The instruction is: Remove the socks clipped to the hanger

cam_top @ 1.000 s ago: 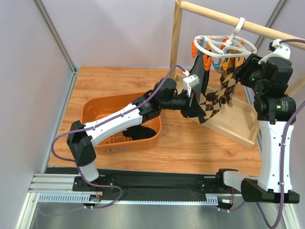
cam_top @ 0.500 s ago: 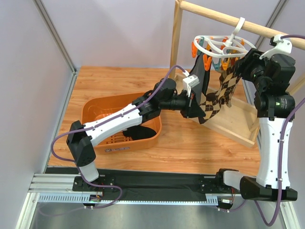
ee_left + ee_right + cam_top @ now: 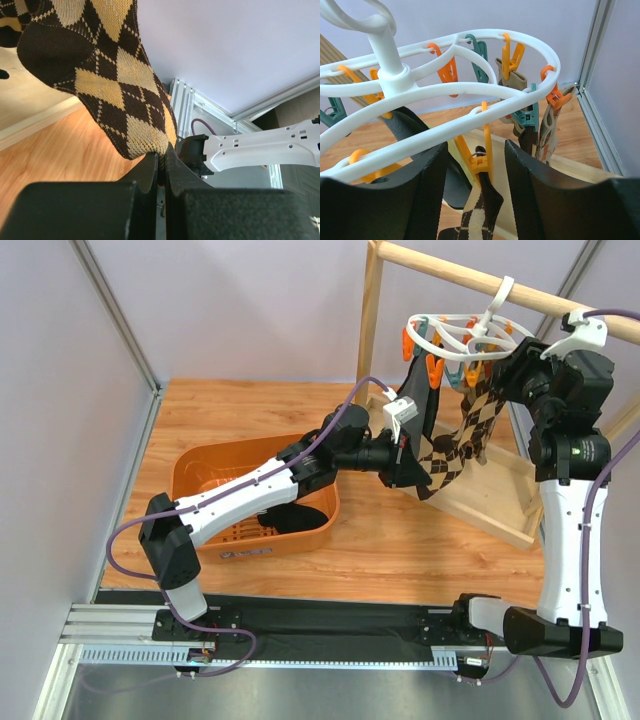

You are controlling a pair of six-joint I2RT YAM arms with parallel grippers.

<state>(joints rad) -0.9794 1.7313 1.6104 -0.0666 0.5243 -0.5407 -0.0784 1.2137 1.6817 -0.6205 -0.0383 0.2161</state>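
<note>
The white hanger (image 3: 462, 338) hangs by its hook from the wooden rail and fills the right wrist view (image 3: 470, 90). A brown-and-tan argyle sock (image 3: 455, 445) hangs from an orange clip (image 3: 485, 160). My left gripper (image 3: 408, 468) is shut on that sock's lower end (image 3: 110, 80), the jaws pressed together on the fabric (image 3: 162, 155). My right gripper (image 3: 512, 370) is open just under the ring, its fingers on either side of the orange clip (image 3: 476, 145) without touching it. A black sock (image 3: 420, 400) and other socks (image 3: 547, 130) hang on nearby clips.
An orange basket (image 3: 215, 475) with a dark sock inside (image 3: 290, 515) sits at the left under my left arm. The wooden rail (image 3: 450, 275), its post (image 3: 370, 320) and the wooden base tray (image 3: 500, 495) surround the hanger. Walls stand close by on the left and right.
My right wrist has risen and turned, bringing its gripper up to the hanger's rim. The left arm and the held sock have not moved.
</note>
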